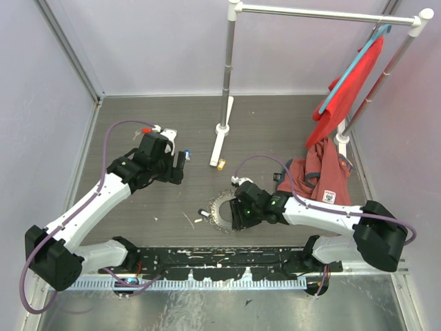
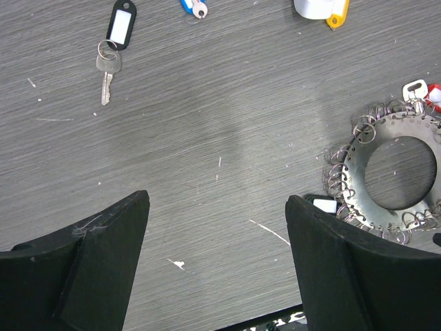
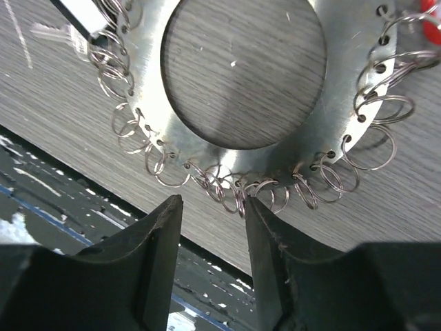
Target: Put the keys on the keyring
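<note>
The keyring (image 1: pixel 222 210) is a flat silvery ring fringed with small split rings, lying on the dark table; it also shows as the keyring (image 2: pixel 400 172) and the keyring (image 3: pixel 241 131). My right gripper (image 1: pixel 234 210) (image 3: pixel 213 203) sits at its near rim, jaws apart, with a few small rings threaded on the rim between the tips. My left gripper (image 1: pixel 180 165) (image 2: pixel 217 196) hangs open over bare table to the ring's left. Loose keys lie apart: a black-tagged key (image 2: pixel 110 48), a blue key (image 1: pixel 186 152) (image 2: pixel 194 7) and a yellow key (image 1: pixel 220 164) (image 2: pixel 337 10). A red key (image 2: pixel 434 96) and a black tag (image 2: pixel 324 204) touch the ring.
A white clothes rack (image 1: pixel 227 69) stands behind the ring, its base (image 1: pixel 222 127) near the yellow key. A red cloth (image 1: pixel 344 89) hangs on it, and a maroon garment (image 1: pixel 324 179) lies at the right. The black base rail (image 1: pixel 220 258) runs along the near edge.
</note>
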